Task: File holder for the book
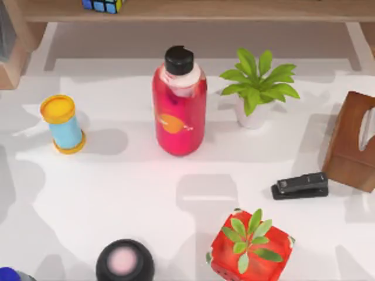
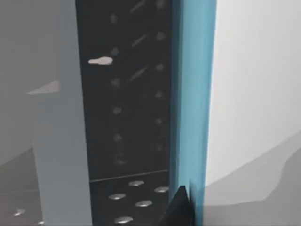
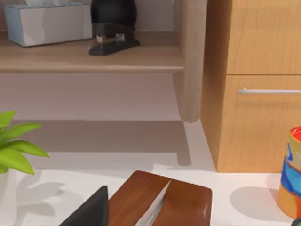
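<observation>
File holder: black flat face w/ pale marks (image 2: 127, 94) close to the left wrist cam, prob. the file holder; stands upright btwn a grey wall (image 2: 56, 141) and a teal strip (image 2: 193, 94). Can't tell if it touches either.
Furniture: tan wood w/ a grey thing in front at the top view's far upper-left corner, cut by the frame edge.
Left hand: dark tip (image 2: 178, 209) just beside the teal strip, at the foot of the black face; open or closed, can't tell.
Right hand: dark tip (image 3: 89, 212) near the brown tissue box (image 3: 160, 200), right side of the surface; grip state can't tell.
Surface (image 1: 146, 193): white, crowded w/ props.
Centre: red bottle (image 1: 179, 108) w/ black cap, upright.
Right of bottle: potted plant (image 1: 256, 88) in a white pot.
Left side: blue can w/ yellow lid (image 1: 63, 124), tilted.
Right side: black stapler (image 1: 300, 185) just beside the tissue box.
Front: red pot w/ green sprig (image 1: 251, 246); black round item w/ pink top (image 1: 124, 261) to its left.
Back: wooden shelf (image 1: 234, 10) w/ a colour cube (image 1: 102, 4) on it.
Right wrist cam: 2nd stapler (image 3: 113, 41) and a pale box (image 3: 47, 23) on the shelf; wooden drawer unit (image 3: 254, 94) w/ metal handle beside it.
</observation>
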`<state>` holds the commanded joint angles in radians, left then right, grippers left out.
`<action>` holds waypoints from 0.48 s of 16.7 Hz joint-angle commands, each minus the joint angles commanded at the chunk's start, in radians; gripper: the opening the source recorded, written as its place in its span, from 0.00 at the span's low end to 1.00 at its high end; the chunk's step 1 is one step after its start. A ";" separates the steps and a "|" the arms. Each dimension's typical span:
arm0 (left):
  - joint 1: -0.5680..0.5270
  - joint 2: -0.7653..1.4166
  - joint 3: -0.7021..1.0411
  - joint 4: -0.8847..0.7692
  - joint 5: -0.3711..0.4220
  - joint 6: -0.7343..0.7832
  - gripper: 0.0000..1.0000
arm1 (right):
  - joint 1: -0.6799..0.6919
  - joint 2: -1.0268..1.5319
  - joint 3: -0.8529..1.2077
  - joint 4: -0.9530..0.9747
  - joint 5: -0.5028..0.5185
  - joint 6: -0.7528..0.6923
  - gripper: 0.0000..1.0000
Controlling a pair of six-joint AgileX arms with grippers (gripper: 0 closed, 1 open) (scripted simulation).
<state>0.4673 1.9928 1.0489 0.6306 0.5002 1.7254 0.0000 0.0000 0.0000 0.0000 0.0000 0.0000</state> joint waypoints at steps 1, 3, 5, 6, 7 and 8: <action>0.000 0.000 0.000 0.000 0.000 0.000 0.23 | 0.000 0.000 0.000 0.000 0.000 0.000 1.00; 0.000 0.000 0.000 0.000 0.000 0.000 0.38 | 0.000 0.000 0.000 0.000 0.000 0.000 1.00; 0.000 0.000 0.000 0.000 0.000 0.000 0.53 | 0.000 0.000 0.000 0.000 0.000 0.000 1.00; 0.000 0.000 0.000 0.000 0.000 0.000 0.60 | 0.000 0.000 0.000 0.000 0.000 0.000 1.00; 0.000 0.000 0.000 0.000 0.000 0.000 0.68 | 0.000 0.000 0.000 0.000 0.000 0.000 1.00; 0.000 0.000 0.000 0.000 0.000 0.000 0.75 | 0.000 0.000 0.000 0.000 0.000 0.000 1.00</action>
<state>0.4673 1.9928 1.0489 0.6306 0.5002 1.7254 0.0000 0.0000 0.0000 0.0000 0.0000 0.0000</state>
